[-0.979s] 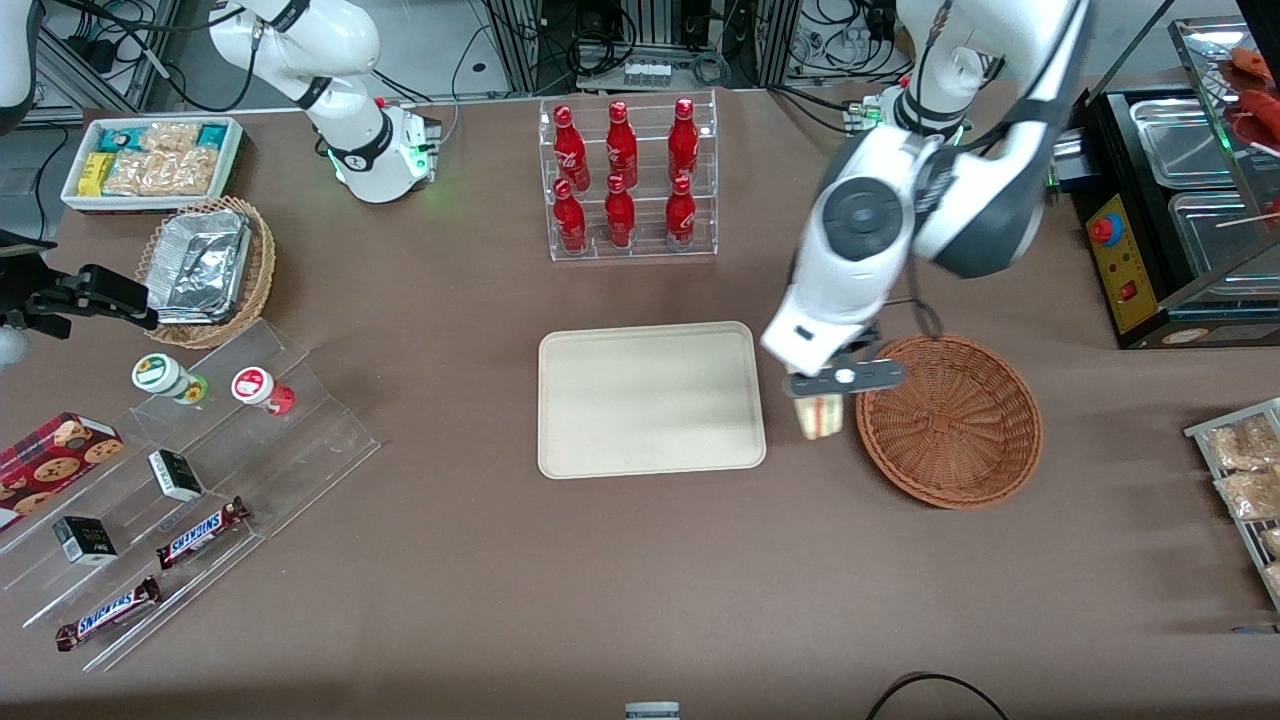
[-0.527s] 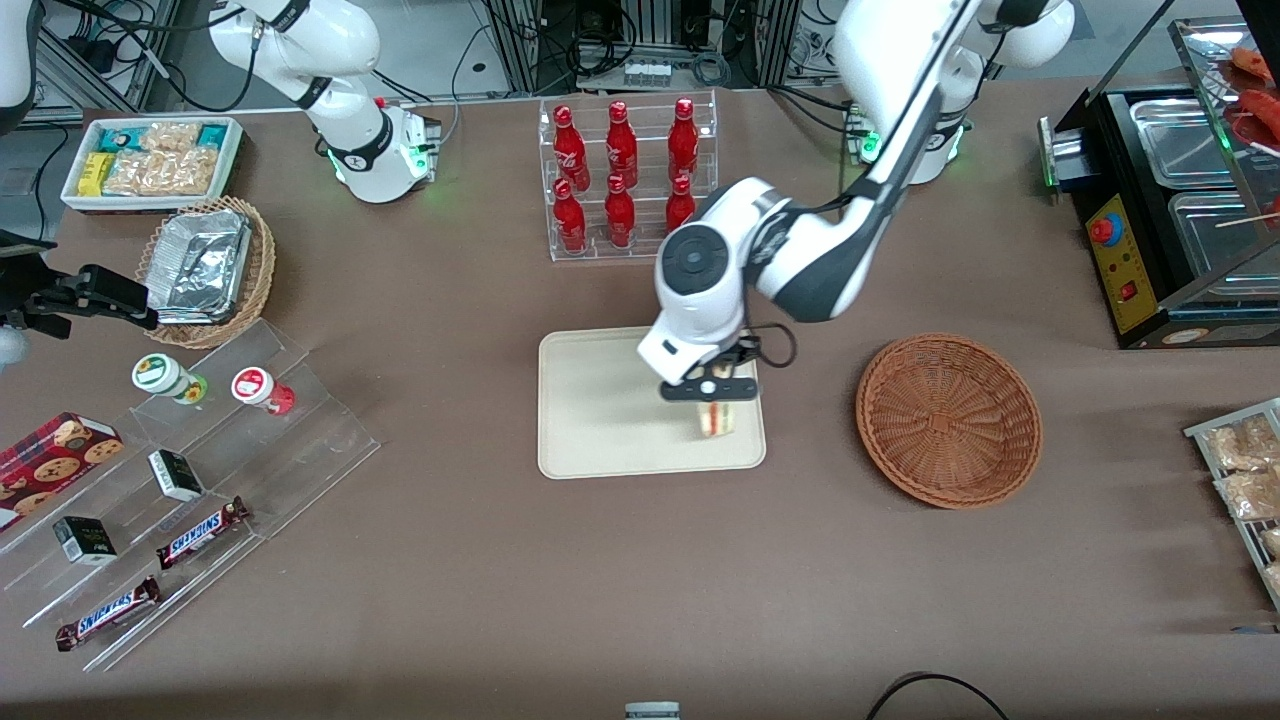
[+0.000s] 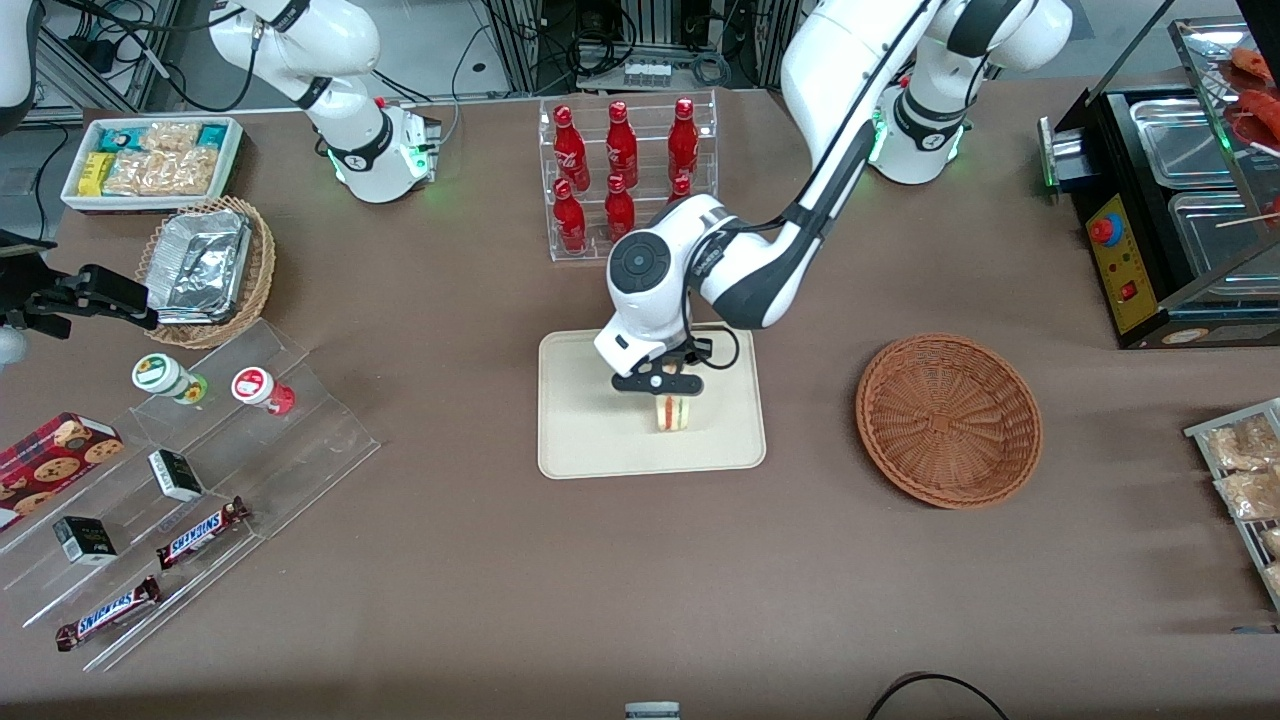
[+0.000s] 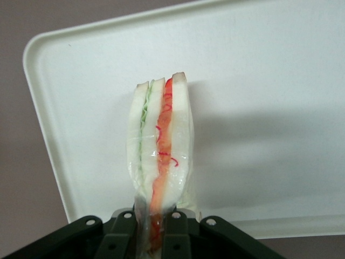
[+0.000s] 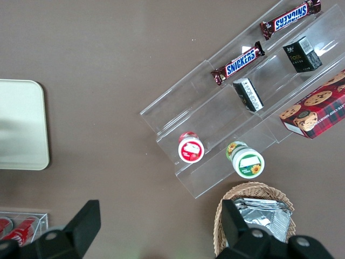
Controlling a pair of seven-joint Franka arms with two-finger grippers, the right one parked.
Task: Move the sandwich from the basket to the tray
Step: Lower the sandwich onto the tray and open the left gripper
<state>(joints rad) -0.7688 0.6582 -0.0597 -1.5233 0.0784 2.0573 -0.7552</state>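
Observation:
My left gripper (image 3: pixel 662 385) hangs over the middle of the cream tray (image 3: pixel 590 440), shut on the sandwich (image 3: pixel 675 412). The wedge of white bread with red and green filling points down at the tray. In the left wrist view the sandwich (image 4: pixel 160 145) is pinched at its base between the dark fingers (image 4: pixel 123 232) of the gripper (image 4: pixel 152 234), with the tray (image 4: pixel 269 108) beneath it. Whether the sandwich touches the tray I cannot tell. The reddish-brown wicker basket (image 3: pixel 948 420) sits empty beside the tray, toward the working arm's end.
A clear rack of red bottles (image 3: pixel 625 180) stands farther from the front camera than the tray, close to my arm. Toward the parked arm's end are a tan basket of foil containers (image 3: pixel 205 268), a white snack bin (image 3: pixel 152 160) and an acrylic stand (image 3: pixel 190 480) with candy bars.
My gripper carried the sandwich from beside the basket's rim across to above the tray's middle. The basket has not moved.

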